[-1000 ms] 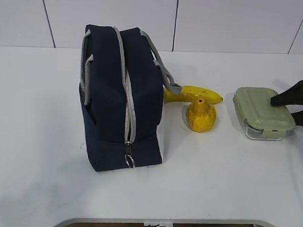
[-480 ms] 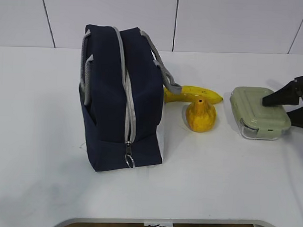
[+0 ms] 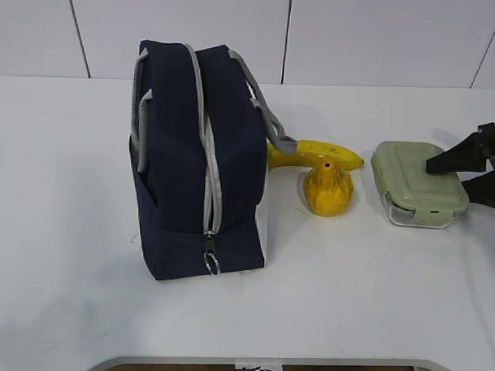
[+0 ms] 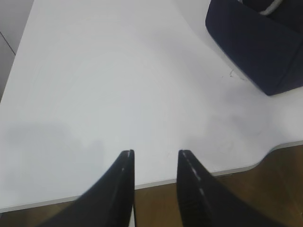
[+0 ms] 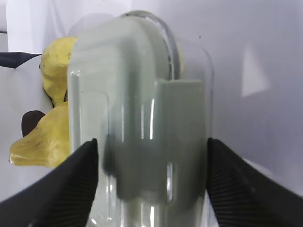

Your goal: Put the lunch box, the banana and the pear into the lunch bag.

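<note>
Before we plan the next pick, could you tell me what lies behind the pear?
The banana lies directly behind the pear, its dark tip pointing towards the lunch box. Its other end is hidden behind the lunch bag.

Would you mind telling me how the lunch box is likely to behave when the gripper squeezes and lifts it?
The lunch box looks rigid, with clear walls and a clipped green lid, so it should hold its shape. Its glossy sides could be slippery between the right gripper's fingers, which straddle it. It sits flat, so tipping seems unlikely; no contents are visible, so it is probably light.
</note>
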`<state>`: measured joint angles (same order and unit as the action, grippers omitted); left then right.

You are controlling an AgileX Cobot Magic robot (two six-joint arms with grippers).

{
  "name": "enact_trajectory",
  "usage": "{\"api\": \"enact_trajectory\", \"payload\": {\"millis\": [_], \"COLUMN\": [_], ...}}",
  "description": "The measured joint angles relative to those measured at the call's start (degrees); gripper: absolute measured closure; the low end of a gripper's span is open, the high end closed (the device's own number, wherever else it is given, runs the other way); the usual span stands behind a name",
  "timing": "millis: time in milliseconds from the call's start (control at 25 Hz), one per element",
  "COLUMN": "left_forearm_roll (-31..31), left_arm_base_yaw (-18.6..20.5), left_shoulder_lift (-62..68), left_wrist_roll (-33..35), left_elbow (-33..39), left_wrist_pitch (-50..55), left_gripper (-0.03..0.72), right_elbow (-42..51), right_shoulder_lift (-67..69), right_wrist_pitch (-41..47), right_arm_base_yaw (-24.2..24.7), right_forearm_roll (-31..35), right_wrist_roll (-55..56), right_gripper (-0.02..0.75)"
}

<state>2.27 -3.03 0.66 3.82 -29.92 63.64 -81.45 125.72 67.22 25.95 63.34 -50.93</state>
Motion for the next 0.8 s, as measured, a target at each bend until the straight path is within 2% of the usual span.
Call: {"api": "enact_trajectory", "payload": {"millis": [200,560,800], "left_forearm_roll": [0.0,0.0,0.0], "left_arm_base_yaw": [0.0,0.0,0.0], "left_shoulder_lift": [0.0,0.0,0.0], "left_wrist_roll": [0.0,0.0,0.0], "left_elbow": [0.0,0.0,0.0], "left_wrist_pitch": [0.0,0.0,0.0], "left_gripper": [0.448,0.448,0.448], "right_elbow": [0.0,0.0,0.0], "right_shoulder_lift": [0.1,0.1,0.1], "right_wrist_pitch": [0.0,0.2,0.3], "right_arm_base_yaw": [0.0,0.0,0.0], "right_forearm_roll": [0.0,0.5,0.5], "right_wrist_roll": [0.0,0.0,0.0], "right_gripper": [0.272,0.339,0.355]}}
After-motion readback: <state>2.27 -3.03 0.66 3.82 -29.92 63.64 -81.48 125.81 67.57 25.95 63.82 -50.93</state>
